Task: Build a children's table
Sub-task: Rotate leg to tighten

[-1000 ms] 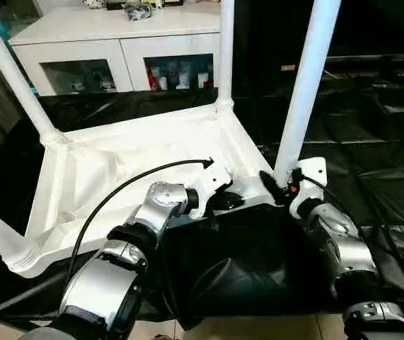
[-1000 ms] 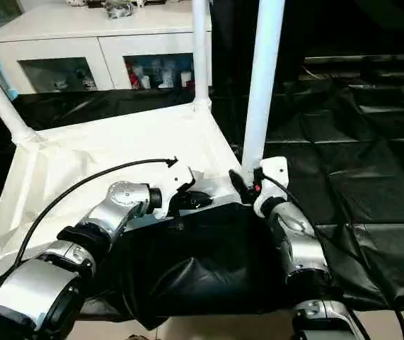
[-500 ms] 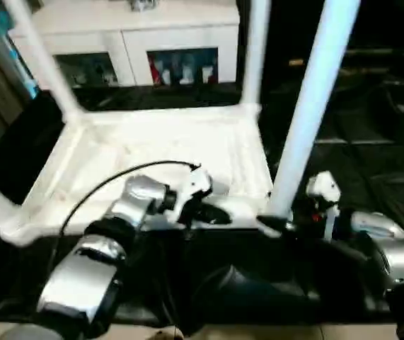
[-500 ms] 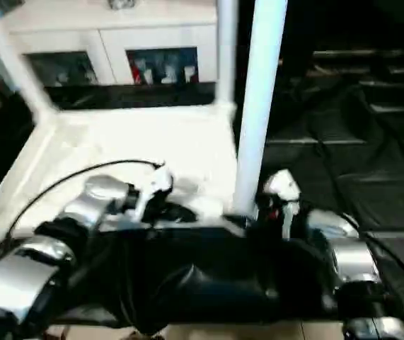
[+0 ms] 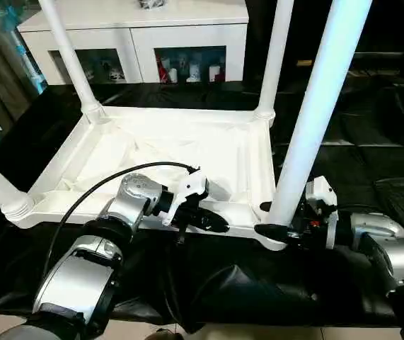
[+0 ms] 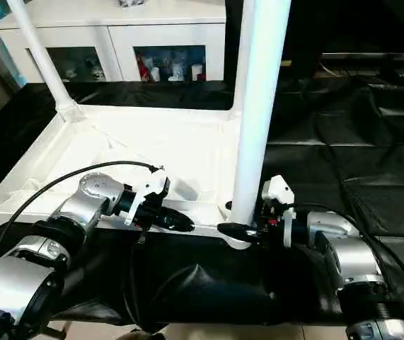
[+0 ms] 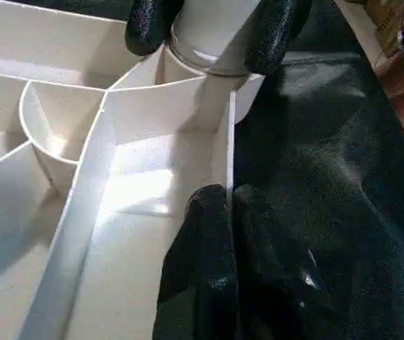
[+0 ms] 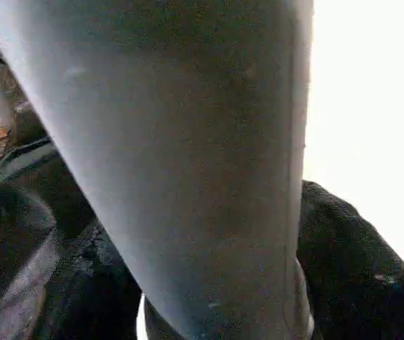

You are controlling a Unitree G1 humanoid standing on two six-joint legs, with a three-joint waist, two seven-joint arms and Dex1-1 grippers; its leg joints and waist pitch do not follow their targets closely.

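Observation:
The children's table (image 5: 209, 145) lies upside down on the black cover, white and ribbed, with its four legs pointing up. My left gripper (image 5: 212, 224) is shut on the table's near rim, with the thin rim wall (image 7: 228, 170) pinched between its fingers (image 7: 202, 234). My right gripper (image 5: 262, 218) reaches in level from the right. It is closed around the base of the near right leg (image 5: 315, 106), just above its corner socket. One black finger sits on each side of the tube (image 7: 209, 28). The leg (image 8: 187, 156) fills the gap between the right fingers (image 8: 350, 255).
The black-covered work table (image 5: 378, 149) spreads out to the right, and its cover hangs in folds over the front edge (image 5: 244, 290). A white cabinet (image 5: 131, 28) stands behind. A black cable (image 5: 117, 180) arcs from my left forearm over the table's underside.
The view has shifted. My right forearm has dropped from upright to level, and its fingers have narrowed around the leg's base. My left gripper keeps its hold on the rim.

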